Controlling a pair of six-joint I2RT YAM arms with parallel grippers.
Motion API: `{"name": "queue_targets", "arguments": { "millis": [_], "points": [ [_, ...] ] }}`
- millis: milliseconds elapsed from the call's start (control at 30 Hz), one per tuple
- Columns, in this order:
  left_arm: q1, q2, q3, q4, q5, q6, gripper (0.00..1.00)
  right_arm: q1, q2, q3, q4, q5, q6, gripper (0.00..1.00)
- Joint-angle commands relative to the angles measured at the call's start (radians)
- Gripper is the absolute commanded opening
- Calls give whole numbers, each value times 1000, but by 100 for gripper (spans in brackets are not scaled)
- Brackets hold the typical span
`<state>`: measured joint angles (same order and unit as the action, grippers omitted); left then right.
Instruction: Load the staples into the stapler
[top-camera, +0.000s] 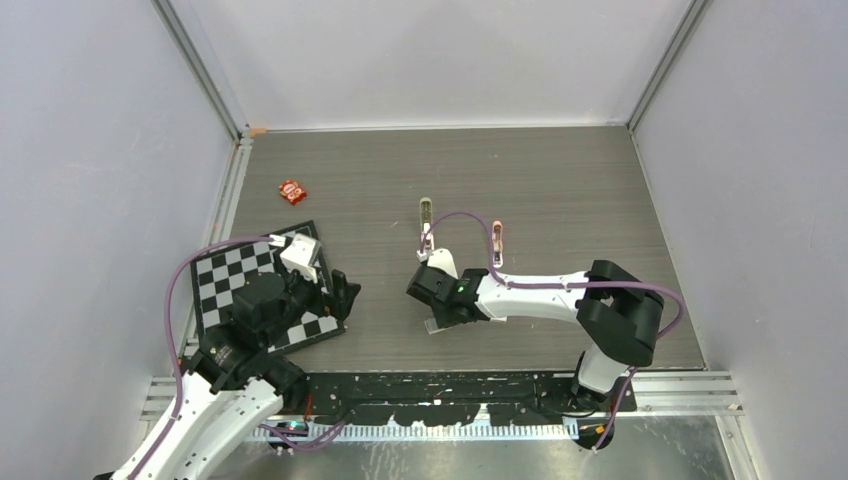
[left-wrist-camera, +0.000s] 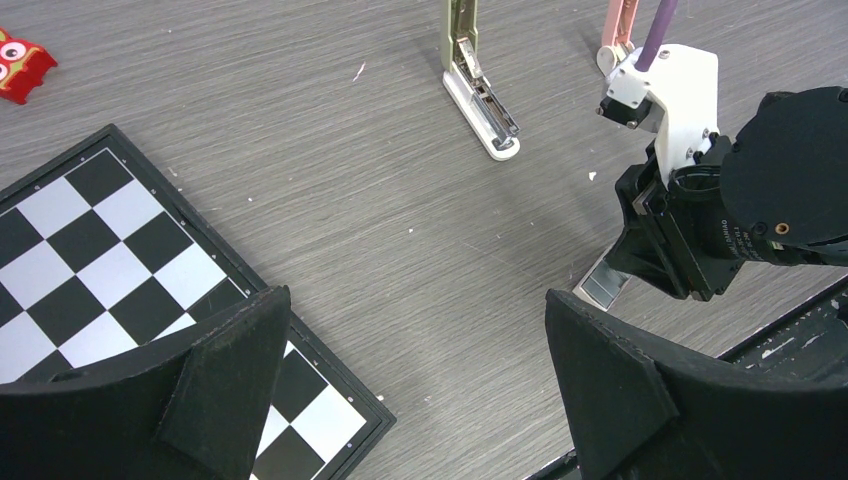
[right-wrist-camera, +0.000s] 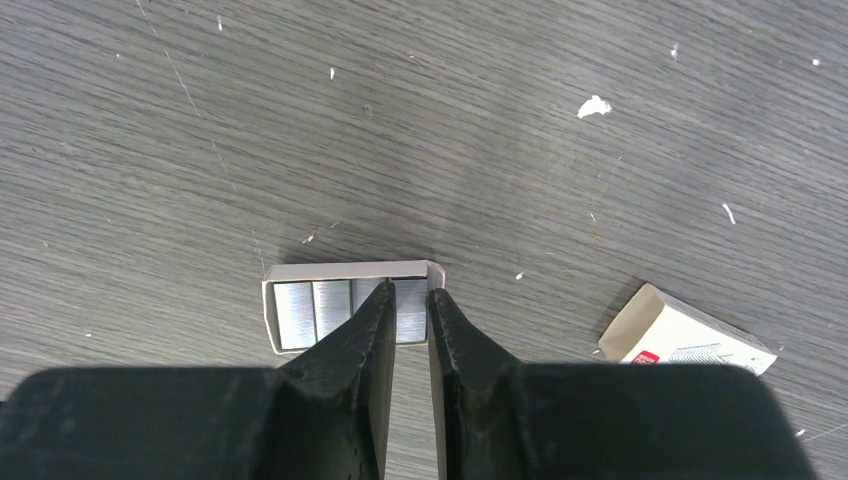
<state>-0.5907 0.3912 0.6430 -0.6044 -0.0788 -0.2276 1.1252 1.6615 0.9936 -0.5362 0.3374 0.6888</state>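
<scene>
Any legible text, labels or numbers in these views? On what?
None legible.
box sleeve: red mark and grey print, too blurred to read.
motor label on the right arm's wrist: white print, too small to read.
red packet: pattern only, no readable words.

staples (right-wrist-camera: 310, 312) in tray (right-wrist-camera: 345, 268), stapler (top-camera: 426, 212) behind, chessboard (top-camera: 230, 270) far L

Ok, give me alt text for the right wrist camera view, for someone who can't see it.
The right gripper, jaws nearly together, points its tips into a small open cardboard tray of silvery staples on a grey wood-grain table; whether it grips a strip is unclear. Another small staple box lies at frame right.
</scene>
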Motion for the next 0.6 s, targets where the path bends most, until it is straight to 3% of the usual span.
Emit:
{"name": "queue_targets", "arguments": {
  "millis": [0,567],
  "points": [
    [1,3,4,12,-6,14,100,6,16,33,2,15,0,24],
    [0,4,3,14,-6,17,100,8,41,65,-11,-6,-12,24]
  ]
}}
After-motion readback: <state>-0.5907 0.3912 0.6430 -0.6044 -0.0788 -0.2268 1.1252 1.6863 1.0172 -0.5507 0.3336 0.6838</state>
